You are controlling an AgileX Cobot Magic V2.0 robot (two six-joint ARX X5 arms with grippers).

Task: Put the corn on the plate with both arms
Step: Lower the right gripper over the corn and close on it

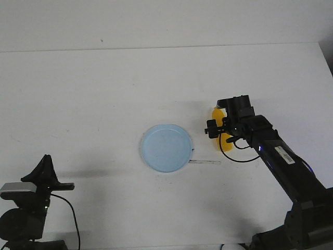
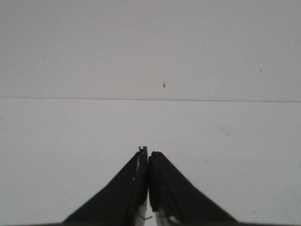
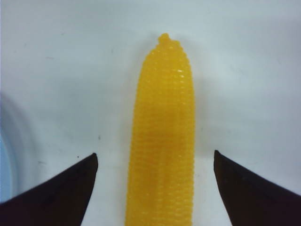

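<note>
The yellow corn (image 1: 215, 114) lies on the white table just right of the pale blue plate (image 1: 167, 148), and the right arm's wrist hides only its middle. My right gripper (image 1: 222, 125) hangs over it. In the right wrist view the corn (image 3: 162, 141) runs lengthwise between the fingers of that gripper (image 3: 155, 153), which is open, with a gap of bare table on each side. The plate's rim (image 3: 3, 155) shows at that view's edge. My left gripper (image 2: 148, 153) is shut on nothing and points over bare table. It sits at the front left corner (image 1: 44, 169), far from the plate.
A thin grey strip (image 1: 204, 162) lies on the table next to the plate's right edge. The table's back edge (image 1: 156, 49) meets a pale wall. Its right edge (image 1: 325, 60) lies beyond the right arm.
</note>
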